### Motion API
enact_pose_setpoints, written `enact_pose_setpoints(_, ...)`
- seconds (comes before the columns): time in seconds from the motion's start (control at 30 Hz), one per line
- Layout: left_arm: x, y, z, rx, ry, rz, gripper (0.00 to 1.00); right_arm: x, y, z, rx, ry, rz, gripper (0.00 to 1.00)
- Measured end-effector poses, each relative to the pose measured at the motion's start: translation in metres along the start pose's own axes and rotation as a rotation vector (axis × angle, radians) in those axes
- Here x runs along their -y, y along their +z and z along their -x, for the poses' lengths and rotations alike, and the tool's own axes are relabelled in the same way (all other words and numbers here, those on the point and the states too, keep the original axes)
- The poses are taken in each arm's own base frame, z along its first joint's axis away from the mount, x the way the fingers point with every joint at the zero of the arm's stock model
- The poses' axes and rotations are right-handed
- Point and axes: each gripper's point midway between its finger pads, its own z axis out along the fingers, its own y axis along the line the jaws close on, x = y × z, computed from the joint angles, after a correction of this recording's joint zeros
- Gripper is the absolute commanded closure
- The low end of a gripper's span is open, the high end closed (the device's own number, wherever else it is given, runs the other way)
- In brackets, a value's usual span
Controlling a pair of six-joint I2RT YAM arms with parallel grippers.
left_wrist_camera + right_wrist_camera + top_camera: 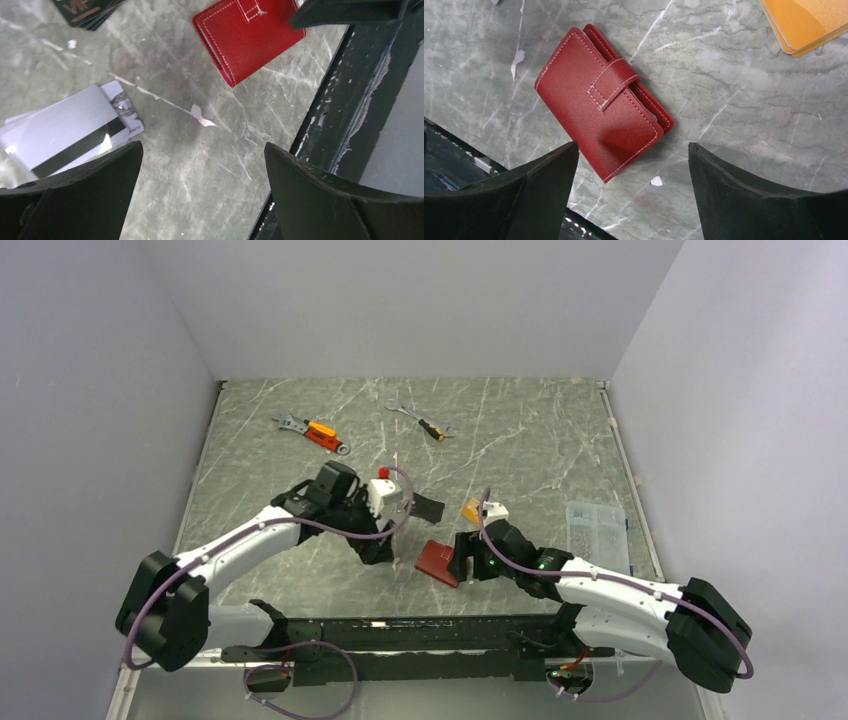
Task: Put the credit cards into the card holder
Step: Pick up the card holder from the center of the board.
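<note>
Shown by left wrist alone: silver cards near closed card holder; left gripper, right gripper spread wide, empty.

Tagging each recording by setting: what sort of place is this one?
Probably a lab robot test booth, not a home or shop: plain grey walls box in a marble-patterned table, with loose props like wrenches and a red wallet.

Card holder — before credit cards
</note>
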Motion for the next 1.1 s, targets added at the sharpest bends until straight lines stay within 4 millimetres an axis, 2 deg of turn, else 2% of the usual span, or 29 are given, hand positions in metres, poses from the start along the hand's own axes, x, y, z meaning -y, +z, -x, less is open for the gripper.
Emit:
enact_pose_setpoints(0.13,0.002,0.022,-0.008,-0.073,0.068,-0.005,0.07,-0.005,0.004,0.004,0.017,0.022,0.017,0.26)
enact_pose_setpoints(0.4,0.001,0.058,0.001,-0.116,0.130,0.007,0.21,-0.005,0.015,0.006,0.010,0.101,0.039,0.34)
enact_pose_setpoints(0.6,0.000,0.074,0.002,-0.084,0.083,0.011,0.16,0.006,0.016,0.013,0.029,0.195,0.062,0.40)
enact_pose_setpoints(0.73,0.004,0.086,0.004,-0.067,0.037,-0.006,0.19,0.009,0.016,0.013,0.035,0.231,0.085,0.43)
enact_pose_setpoints(0.83,0.009,0.100,-0.006,-0.098,-0.001,-0.021,0.27,0.006,0.018,0.013,0.032,0.242,0.105,0.46)
enact_pose_setpoints(1.03,0.019,0.116,-0.001,-0.080,0.005,-0.031,0.50,-0.002,0.025,0.011,0.023,0.271,0.163,0.59)
enact_pose_setpoints(1.1,0.017,0.117,-0.001,-0.079,-0.006,-0.017,0.62,-0.004,0.027,0.009,0.023,0.287,0.183,0.64)
